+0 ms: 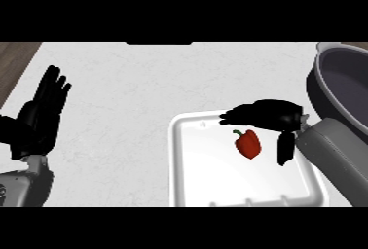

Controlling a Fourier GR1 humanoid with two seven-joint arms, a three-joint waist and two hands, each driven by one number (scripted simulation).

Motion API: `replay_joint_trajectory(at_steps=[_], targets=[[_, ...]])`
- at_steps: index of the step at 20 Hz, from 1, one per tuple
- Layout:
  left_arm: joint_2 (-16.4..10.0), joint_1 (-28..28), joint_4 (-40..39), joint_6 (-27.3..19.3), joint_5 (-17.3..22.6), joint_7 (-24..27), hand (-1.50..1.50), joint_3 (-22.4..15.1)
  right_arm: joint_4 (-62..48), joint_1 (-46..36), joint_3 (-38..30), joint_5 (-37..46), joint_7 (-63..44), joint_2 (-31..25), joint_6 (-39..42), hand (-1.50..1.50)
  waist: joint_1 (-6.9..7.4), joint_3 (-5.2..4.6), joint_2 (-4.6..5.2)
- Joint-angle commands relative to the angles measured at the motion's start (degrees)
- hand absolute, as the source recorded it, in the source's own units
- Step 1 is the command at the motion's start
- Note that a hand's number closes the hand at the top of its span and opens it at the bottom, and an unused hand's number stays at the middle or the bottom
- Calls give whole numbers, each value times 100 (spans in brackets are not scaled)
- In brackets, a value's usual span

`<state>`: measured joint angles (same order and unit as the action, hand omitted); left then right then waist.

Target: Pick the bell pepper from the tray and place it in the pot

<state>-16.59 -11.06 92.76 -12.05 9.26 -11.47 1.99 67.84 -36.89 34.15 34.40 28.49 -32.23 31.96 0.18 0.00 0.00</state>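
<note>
The red bell pepper [248,144] lies on its side in the white tray [195,170], midway across the tray's far half, green stem pointing up and left. The right hand [271,115] hangs just over it, not gripping: its fingers [236,116] reach leftward beyond the pepper's stem end and the thumb [285,149] points down beside the pepper's right flank, with a gap visible on both sides. The hand is open and has hold of nothing. The dark pot [332,73] stands near the tray, at the surface's [129,97] far right, partly cut off by the view's edge. The left hand [42,113] rests open at the left, fingers up, well apart from the tray.

The likely trouble is in the closing: the pepper is rounded and smooth-looking, so fingers meeting it off-centre or near the stem could roll it or squirt it toward the tray's wall. The pot's tall rim could also catch the pepper on the way across if it is carried low.

No brand, label or writing can be read anywhere.
</note>
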Motion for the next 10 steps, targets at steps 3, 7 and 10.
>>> replay_joint_trajectory(at_steps=[3,7,10], targets=[[27,-118,439,-13,-36,-604,0,35,-520,206,-143,808,208,359,-383,-150,16,2,1],[129,-115,-179,220,-71,65,0,264,-576,136,-537,951,409,563,-104,-150,1,-1,5],[47,227,174,395,-91,45,0,309,-486,254,-627,1160,530,535,18,-150,10,0,0]])
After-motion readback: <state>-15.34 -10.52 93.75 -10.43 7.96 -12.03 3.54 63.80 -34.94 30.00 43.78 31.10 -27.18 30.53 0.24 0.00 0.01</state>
